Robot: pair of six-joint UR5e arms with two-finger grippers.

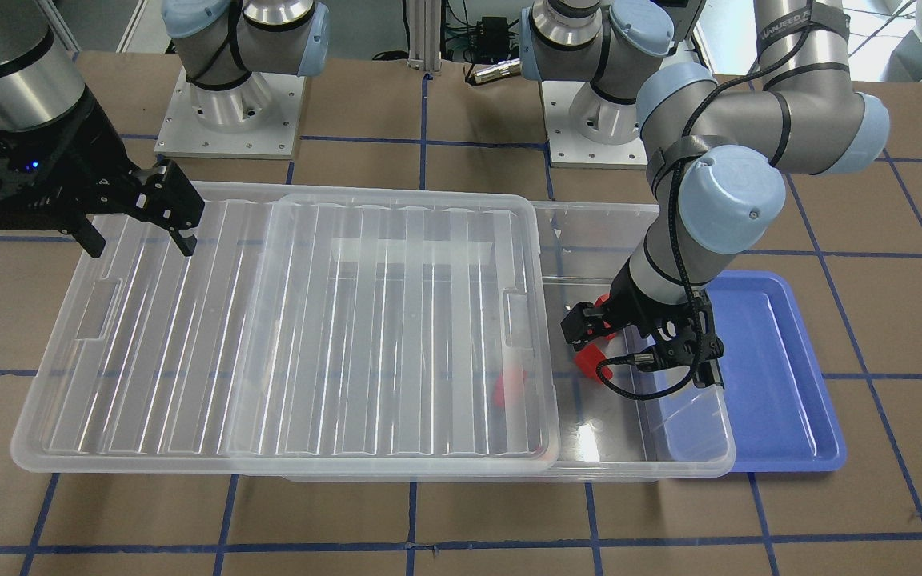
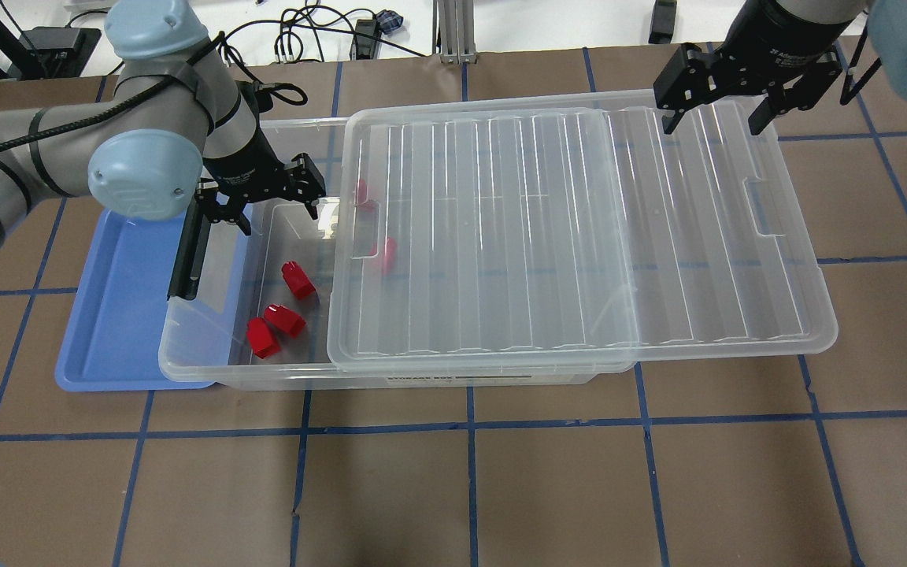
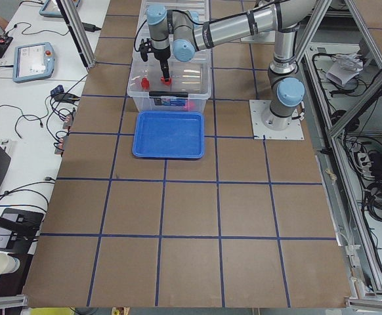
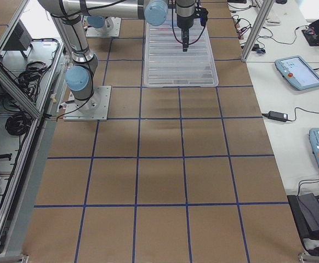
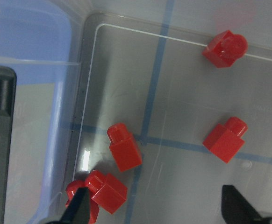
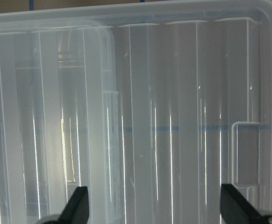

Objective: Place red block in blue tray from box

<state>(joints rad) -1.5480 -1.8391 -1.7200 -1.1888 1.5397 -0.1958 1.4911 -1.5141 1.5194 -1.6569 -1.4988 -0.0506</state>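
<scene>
The clear box (image 2: 209, 358) has its ribbed lid (image 2: 579, 236) slid toward my right, so its left end is uncovered. Several red blocks lie on its floor: three in the uncovered part (image 2: 298, 279) (image 2: 284, 319) (image 2: 262, 337), and two show dimly under the lid (image 2: 386, 252). My left gripper (image 2: 276, 213) is open and empty, above the uncovered end, over the blocks (image 5: 124, 148). The blue tray (image 2: 115, 315) lies beside that end and holds nothing. My right gripper (image 2: 715, 122) is open above the lid's far right corner.
A black latch bar (image 2: 184, 256) hangs on the box's short end wall next to the tray. The lid (image 1: 285, 336) overhangs the box on my right side. Both arm bases (image 1: 229, 104) stand behind the box. Brown table with blue grid lines lies all around.
</scene>
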